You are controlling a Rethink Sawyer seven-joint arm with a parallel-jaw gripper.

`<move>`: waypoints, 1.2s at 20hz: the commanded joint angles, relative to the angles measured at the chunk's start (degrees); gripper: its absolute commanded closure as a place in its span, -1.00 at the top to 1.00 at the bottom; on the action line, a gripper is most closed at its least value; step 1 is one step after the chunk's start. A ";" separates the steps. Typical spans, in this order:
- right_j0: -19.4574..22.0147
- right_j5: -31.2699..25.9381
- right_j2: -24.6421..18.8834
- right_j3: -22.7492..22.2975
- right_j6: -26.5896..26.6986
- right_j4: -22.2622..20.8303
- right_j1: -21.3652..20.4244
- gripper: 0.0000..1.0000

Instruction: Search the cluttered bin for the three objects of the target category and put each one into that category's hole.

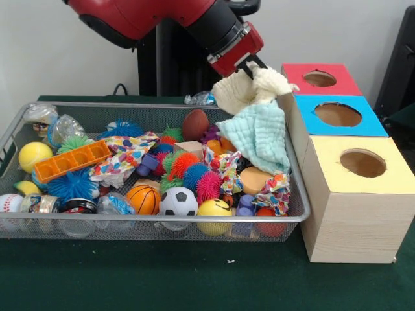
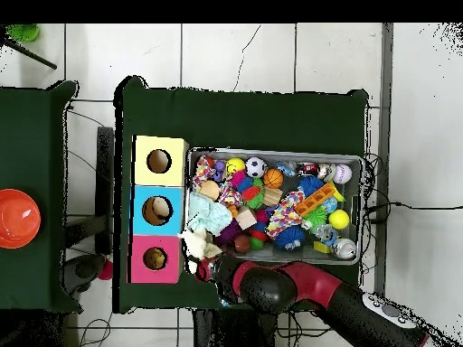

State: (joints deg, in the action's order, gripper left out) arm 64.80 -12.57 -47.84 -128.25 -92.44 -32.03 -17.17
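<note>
Three wooden boxes [image 1: 350,155] with round holes in coloured tops, red, blue and yellow, stand in a row along one end of the bench [image 1: 162,278], touching the short side of the bin [image 1: 155,223]. A dark green cloth covers the bench, which stands on a white tiled floor [image 2: 271,54]; beside it, past the boxes, a second dark surface carries an orange object [image 2: 18,217], and behind the robot is a pale wall. The bin fills the middle of the bench, its long sides running along the bench's long edges, and is heaped with toys: a small football [image 1: 178,202], a basketball [image 1: 142,199], spiky rubber balls, an orange tray [image 1: 72,161] and patterned fabric pieces. The red and black arm [image 1: 162,19] slants down from the robot's edge of the bench to the bin corner by the red box. Its gripper [image 1: 249,68] is clamped on a cream cloth [image 1: 249,87], lifted above the rim, with a pale mint cloth [image 1: 259,136] hanging beneath it.
</note>
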 commanded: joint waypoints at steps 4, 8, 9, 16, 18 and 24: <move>-4.51 14.89 2.64 5.48 -4.53 -7.70 -8.77 -1.00; -5.24 17.40 3.45 4.42 -4.81 -8.14 -11.31 -1.00; -5.43 18.16 3.71 4.30 -4.94 -8.27 -11.85 -1.00; -8.94 22.73 7.00 4.73 -3.45 -12.60 -16.70 -1.00; -9.52 23.50 7.74 4.97 -3.88 -12.96 -17.23 -1.00; -10.14 23.44 8.81 5.18 -5.38 -12.68 -18.18 -1.00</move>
State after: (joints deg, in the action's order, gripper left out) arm 55.26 7.23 -42.67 -128.31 -92.44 -41.79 -33.09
